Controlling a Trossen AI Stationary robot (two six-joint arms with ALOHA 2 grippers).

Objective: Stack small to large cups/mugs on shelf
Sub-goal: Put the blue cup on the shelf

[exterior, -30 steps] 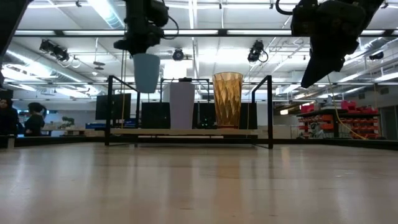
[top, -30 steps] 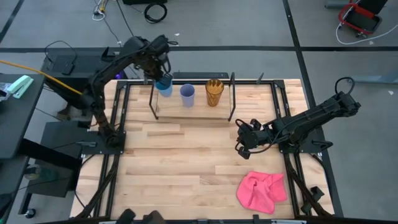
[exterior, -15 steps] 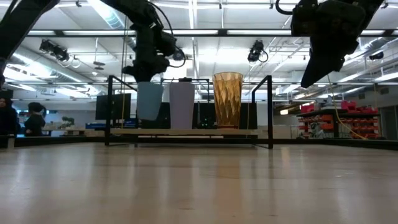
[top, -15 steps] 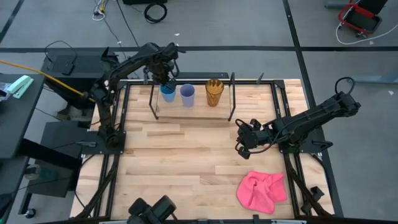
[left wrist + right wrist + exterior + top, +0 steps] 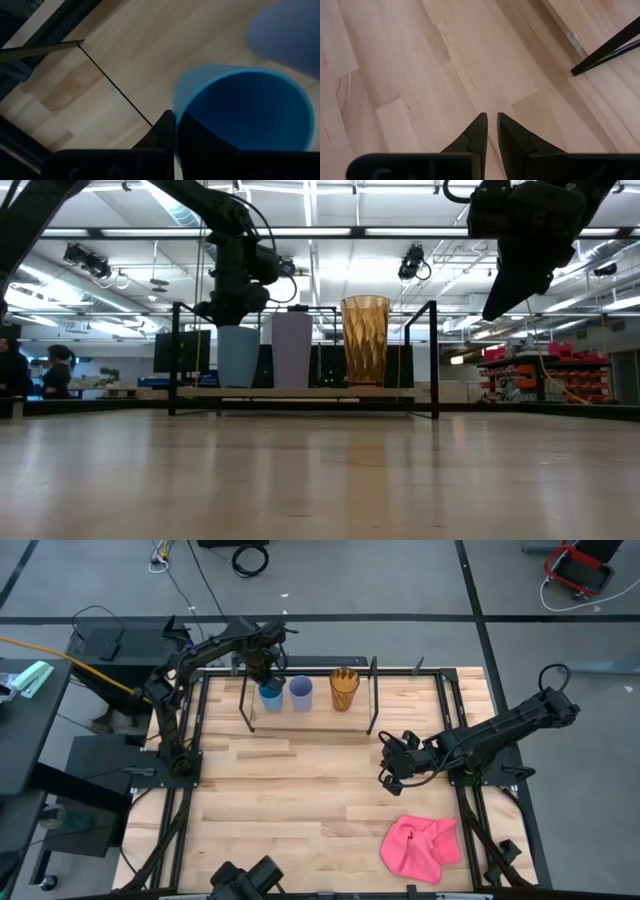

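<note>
The short blue cup stands at the left end of the shelf, beside the lavender cup; the taller amber cup stands to their right. In the low view the blue cup, the lavender cup and the amber cup stand in a row on the shelf's wood board. My left gripper is over the blue cup, shut on it. My right gripper hangs slightly open and empty over the table's right half. My left gripper holds the blue cup by its rim, on the side away from the lavender cup. One finger is outside the wall and the other inside the cup. The fingers come from above, pointing down. The cup is upright, its base on or just above the shelf board.
A crumpled pink cloth lies near the table's front right corner. The shelf's thin black end frames rise at both ends of the board. Bare wood table lies in front of the shelf.
My left gripper has gone down and a little toward the lavender cup, still holding the blue cup. The cup has come from well above the shelf down to the board's left end, staying upright.
</note>
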